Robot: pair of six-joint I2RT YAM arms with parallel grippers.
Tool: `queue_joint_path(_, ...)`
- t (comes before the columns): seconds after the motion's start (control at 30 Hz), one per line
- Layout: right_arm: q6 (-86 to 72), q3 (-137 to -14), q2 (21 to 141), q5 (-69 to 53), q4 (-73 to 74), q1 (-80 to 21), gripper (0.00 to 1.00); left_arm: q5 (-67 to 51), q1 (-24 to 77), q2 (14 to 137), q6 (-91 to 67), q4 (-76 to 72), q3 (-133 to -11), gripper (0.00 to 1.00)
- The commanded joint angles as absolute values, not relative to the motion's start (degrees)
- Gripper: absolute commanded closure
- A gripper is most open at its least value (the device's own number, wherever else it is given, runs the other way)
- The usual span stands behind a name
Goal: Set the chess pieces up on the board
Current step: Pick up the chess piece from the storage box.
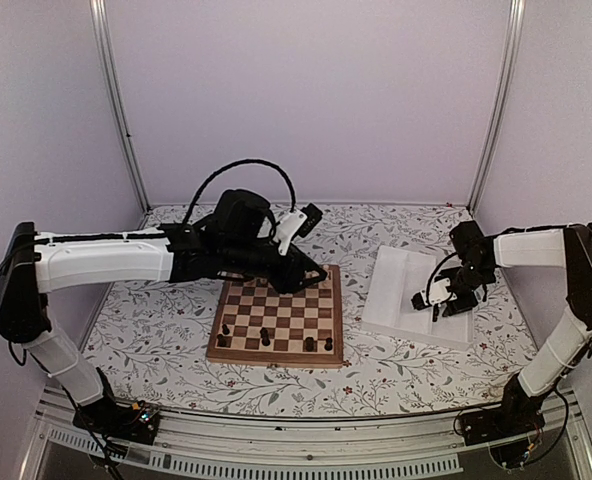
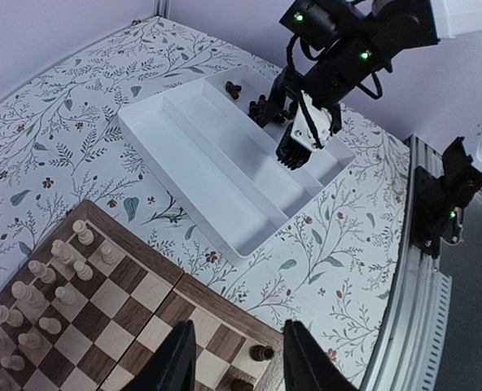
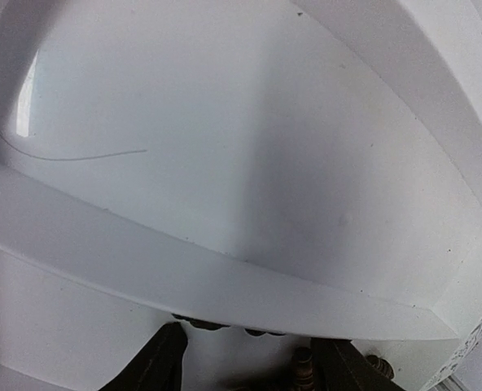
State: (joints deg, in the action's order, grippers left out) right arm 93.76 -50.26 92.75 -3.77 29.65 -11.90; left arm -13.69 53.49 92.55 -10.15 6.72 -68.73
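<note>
Left arm stretched over the board (image 1: 276,320), your left gripper (image 2: 239,338) apart, empty, right arm dipped into white tray (image 2: 216,199), your right gripper (image 2: 296,155) apart over chess pieces (image 3: 304,371)

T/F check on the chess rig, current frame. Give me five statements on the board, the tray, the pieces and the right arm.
1. The tray sits on the robot's right of the board. True.
2. The right end effector hangs over the board. False: the right end effector is over the tray.
3. Dark pieces stand along the board's near edge. True.
4. The tray is empty. False: more dark pieces lie in one of its compartments.
5. Cream pieces stand on the board. True.
</note>
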Motion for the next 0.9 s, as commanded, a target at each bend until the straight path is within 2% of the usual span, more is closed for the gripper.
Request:
queue_joint_path(0.0,91.9,-55.0,97.0,-6.5,38.2,-12.9,0.47,-14.2,54.6,94.1,-10.5,6.8,-70.0,0.61)
queue_joint_path(0.57,84.0,-55.1,98.2,-6.2,44.6,-12.9,0.73,-15.2,55.2,97.0,-10.3,6.2,-69.9,0.61)
queue_joint_path(0.87,81.5,-52.3,97.3,-4.7,47.3,-13.0,0.77,-15.7,55.7,97.0,-9.9,6.4,-69.6,0.61)
